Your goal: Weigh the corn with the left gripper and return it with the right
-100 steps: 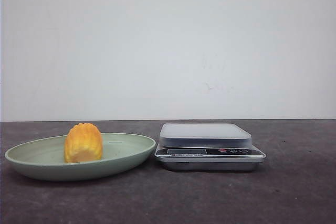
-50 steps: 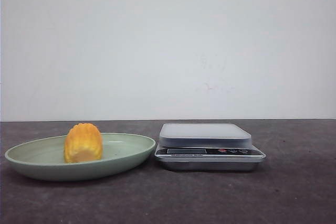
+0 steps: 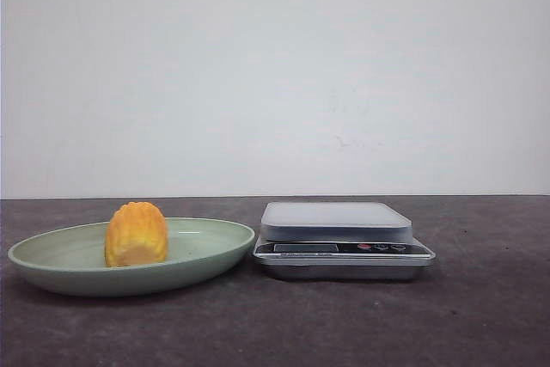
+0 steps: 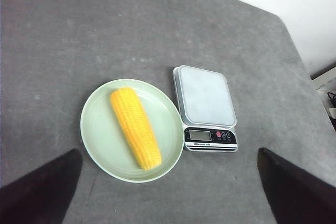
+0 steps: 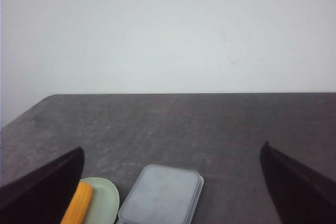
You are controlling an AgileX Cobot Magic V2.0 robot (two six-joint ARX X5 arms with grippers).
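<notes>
Left wrist view is showing the left tool hovering high, fingers spread wide, over the long yellow corn cob lying in the pale green oval plate. Right tool is likewise hanging wide open above the dark grey worktop.

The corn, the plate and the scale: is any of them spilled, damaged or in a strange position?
Nothing stands out. The corn lies whole inside the green plate. The kitchen scale sits flat beside the plate, its platform bare. Both grippers are open and hold nothing.
</notes>
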